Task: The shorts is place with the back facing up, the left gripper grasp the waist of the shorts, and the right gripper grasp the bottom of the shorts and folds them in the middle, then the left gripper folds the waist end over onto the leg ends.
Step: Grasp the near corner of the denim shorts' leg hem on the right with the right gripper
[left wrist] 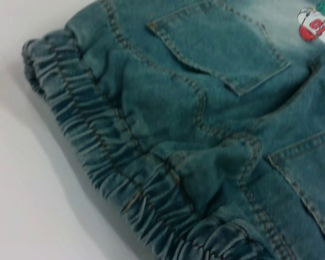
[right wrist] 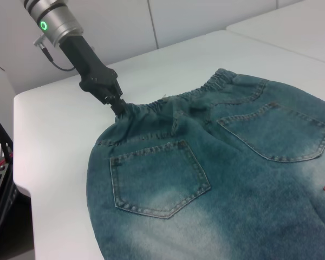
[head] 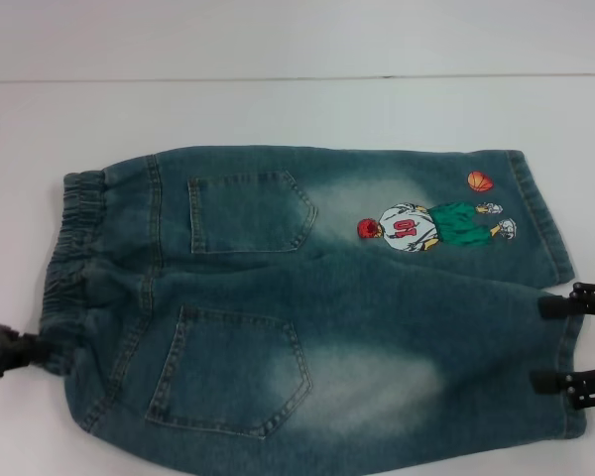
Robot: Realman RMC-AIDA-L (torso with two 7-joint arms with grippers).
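Flat on the white desk (head: 278, 109) lie the shorts (head: 317, 327), back pockets up, stretching from the desk's left side to its right, with the ruffled waist of the shorts (head: 74, 248) at the left and the bottom of the shorts (head: 550, 258) at the right. At the near left, the left gripper (right wrist: 119, 106) is clamped on the waistband, bunching the denim there. By the near right hem, the right gripper (head: 563, 342) has its two black fingers (head: 560, 303) spread apart, their tips at the hem's edge.
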